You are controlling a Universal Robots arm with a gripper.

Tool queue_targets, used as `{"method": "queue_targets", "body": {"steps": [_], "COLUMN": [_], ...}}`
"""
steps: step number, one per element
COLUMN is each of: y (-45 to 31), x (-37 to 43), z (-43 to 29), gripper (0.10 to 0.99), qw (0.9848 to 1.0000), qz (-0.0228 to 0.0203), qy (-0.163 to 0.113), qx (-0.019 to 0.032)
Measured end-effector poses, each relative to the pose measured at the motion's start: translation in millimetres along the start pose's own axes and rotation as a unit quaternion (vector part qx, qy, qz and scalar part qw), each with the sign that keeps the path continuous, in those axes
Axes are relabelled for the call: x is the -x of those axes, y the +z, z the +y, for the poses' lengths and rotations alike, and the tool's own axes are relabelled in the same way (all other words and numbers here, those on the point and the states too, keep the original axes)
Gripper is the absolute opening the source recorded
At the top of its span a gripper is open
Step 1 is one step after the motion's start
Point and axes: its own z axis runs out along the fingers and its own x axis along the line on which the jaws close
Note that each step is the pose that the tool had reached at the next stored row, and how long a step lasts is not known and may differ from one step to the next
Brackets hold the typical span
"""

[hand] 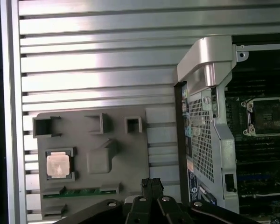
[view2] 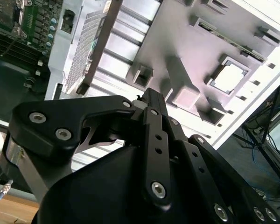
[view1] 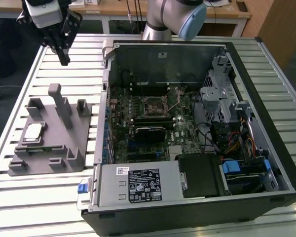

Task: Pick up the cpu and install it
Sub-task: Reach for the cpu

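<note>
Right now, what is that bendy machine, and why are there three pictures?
It is a robot arm with a black pincer at its end. One picture comes from a camera standing apart; two come from cameras riding near the arm's wrist. On the slatted metal table lie a grey tray and an open computer. A small silver chip sits in the tray. The pincer hangs near the tray, closed, holding nothing.

Arm (view1: 160, 19) raised high, end effector (view1: 64, 59) pointing downward, fingertips (hand: 147, 185) pressed together
</note>
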Motion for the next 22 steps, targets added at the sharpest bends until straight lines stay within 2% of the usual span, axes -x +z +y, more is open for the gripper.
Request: {"method": "queue_targets", "body": {"steps": [22], "y": [0.8], "x": [-54.9], "z": [-4.2], "gripper": [0.106], "qw": [1.0000], "qz": [0.0019], "qy": [0.000], "qx": [-0.0002]}}
